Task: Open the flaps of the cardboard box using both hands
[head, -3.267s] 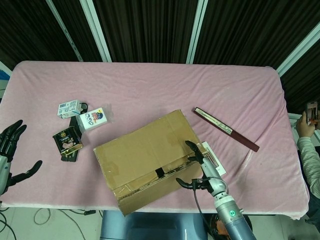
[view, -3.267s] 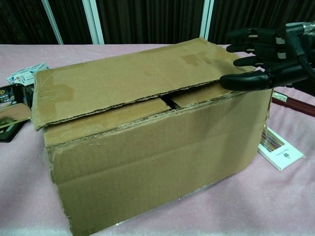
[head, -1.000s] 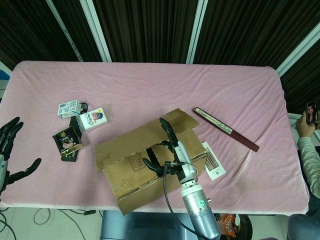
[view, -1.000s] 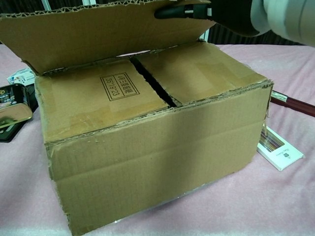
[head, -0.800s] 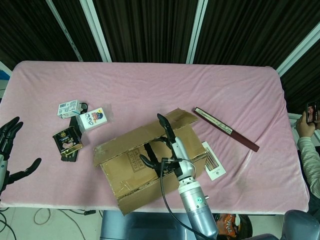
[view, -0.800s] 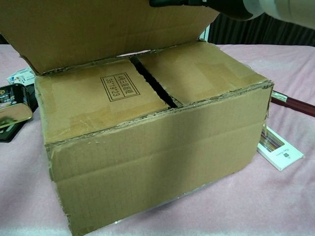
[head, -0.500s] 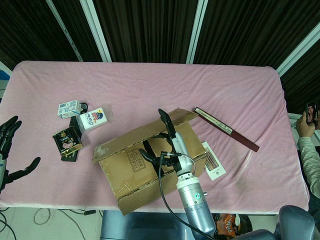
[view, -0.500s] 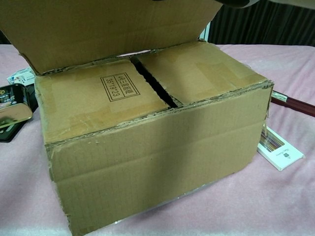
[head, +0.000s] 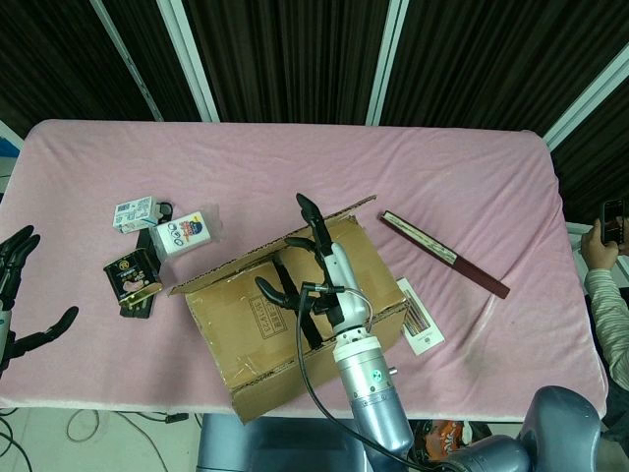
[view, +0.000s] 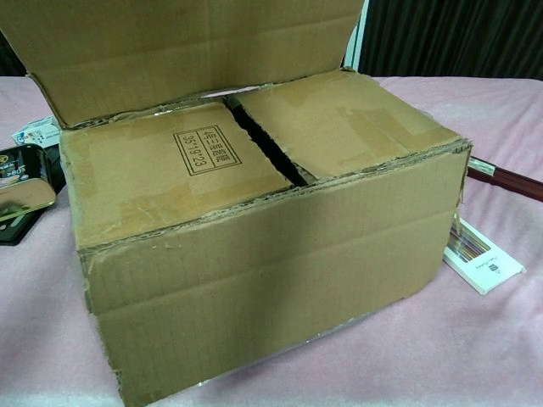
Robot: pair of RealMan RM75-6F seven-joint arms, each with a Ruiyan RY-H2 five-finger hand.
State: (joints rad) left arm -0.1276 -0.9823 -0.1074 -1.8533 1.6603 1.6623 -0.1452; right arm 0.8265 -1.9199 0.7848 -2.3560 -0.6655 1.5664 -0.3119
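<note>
Cardboard box, far flap upright, right robot hand above

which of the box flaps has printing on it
The inner flap on the left in the chest view carries a boxed stamp; the other inner flap shows only tape marks.

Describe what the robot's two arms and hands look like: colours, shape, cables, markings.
The right hand is black, with slim segmented fingers, on a silver-grey cylindrical forearm. A thin black cable loops along that forearm, which carries a small round green mark. The left hand at the frame's left edge is black too, with a pale grey wrist section just visible below it.
</note>
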